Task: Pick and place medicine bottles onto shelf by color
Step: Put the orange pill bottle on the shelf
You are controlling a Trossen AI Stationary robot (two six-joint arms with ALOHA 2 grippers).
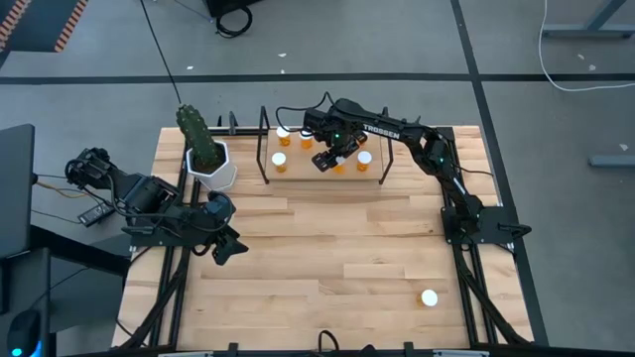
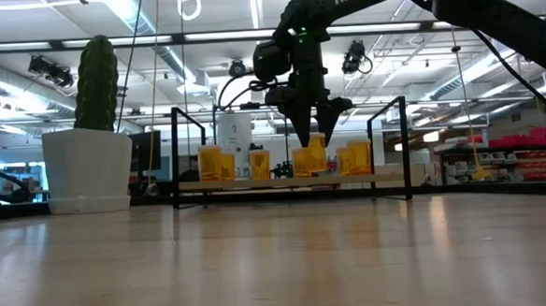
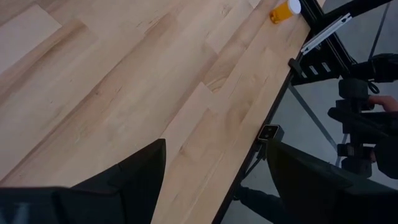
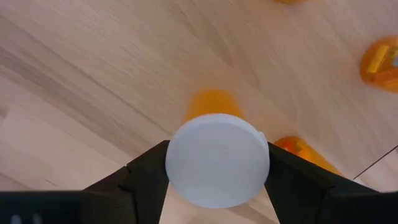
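The wooden shelf (image 1: 313, 175) with black wire ends stands at the table's far side. Several amber medicine bottles with white caps stand on it (image 1: 281, 160) (image 1: 364, 158) (image 2: 211, 164). My right gripper (image 1: 332, 159) (image 2: 311, 137) hangs over the middle of the shelf, pointing down, shut on one more bottle (image 2: 309, 160). Another bottle (image 1: 429, 297) (image 3: 285, 10) stands alone near the table's near right corner. My left gripper (image 1: 224, 248) (image 3: 214, 168) waits open above the table's left half, touching nothing. My right gripper (image 4: 217, 163) pinches a medicine bottle by its round white cap (image 4: 181, 163), one finger (image 4: 144, 173) on each side, coming from above and pointing down. The bottle is upright, its amber body (image 4: 211, 102) below the cap. Whether its base rests on the shelf board (image 4: 93, 74), I cannot tell.
A cactus in a white hexagonal pot (image 1: 210, 164) (image 2: 88, 167) stands left of the shelf. The shelf's wire uprights (image 2: 175, 158) (image 2: 406, 146) rise at both ends. Bare wood stretches across the table's middle and near side (image 1: 327, 258).
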